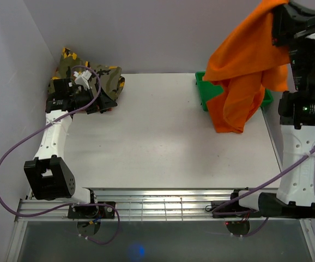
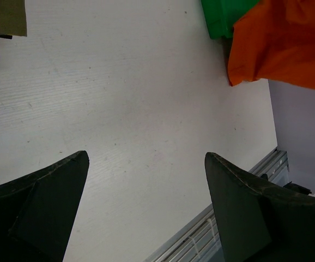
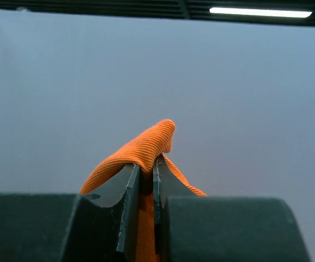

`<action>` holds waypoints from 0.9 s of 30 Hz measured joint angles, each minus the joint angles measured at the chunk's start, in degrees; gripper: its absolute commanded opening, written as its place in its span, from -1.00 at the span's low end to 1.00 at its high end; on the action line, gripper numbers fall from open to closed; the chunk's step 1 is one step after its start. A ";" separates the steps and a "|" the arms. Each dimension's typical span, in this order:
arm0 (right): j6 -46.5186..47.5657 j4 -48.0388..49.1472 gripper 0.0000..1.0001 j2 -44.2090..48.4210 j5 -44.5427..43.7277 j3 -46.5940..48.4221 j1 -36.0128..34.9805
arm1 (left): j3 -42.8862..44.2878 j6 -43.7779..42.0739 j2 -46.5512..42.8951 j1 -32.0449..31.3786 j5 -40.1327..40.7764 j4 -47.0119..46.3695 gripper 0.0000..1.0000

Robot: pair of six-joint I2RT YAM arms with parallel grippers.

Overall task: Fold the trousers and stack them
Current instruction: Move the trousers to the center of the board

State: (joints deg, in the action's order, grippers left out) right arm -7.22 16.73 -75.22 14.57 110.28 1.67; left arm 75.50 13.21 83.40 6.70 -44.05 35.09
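Trousers of bright-orange soft fabric hang bunched from the raised right tool above the green plastic bin at the white counter's far right; legs and waistband are indistinguishable, so laying them flat may tangle; the left wrist view shows the left tool gaping, empty; the right wrist view shows jaws clamped on a thin fold, which could slip.

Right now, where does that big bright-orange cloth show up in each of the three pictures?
Top external: the bright-orange fabric trousers hang at upper right from the right gripper.
Left wrist: only their lower part shows, in the top right corner.
Right wrist: a fold is pinched between the fingers, centre.
Shared landmark: the green bin beside the cloth, also in the left wrist view.
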 measured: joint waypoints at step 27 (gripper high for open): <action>19.91 -36.13 0.94 6.21 10.03 -38.84 -15.98 | 1.51 -11.23 1.33 -1.49 -8.09 6.86 0.96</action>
State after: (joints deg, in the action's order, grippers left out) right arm 12.69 -19.40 -69.01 24.60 71.44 -14.31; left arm 77.01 1.98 84.73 5.21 -52.14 41.95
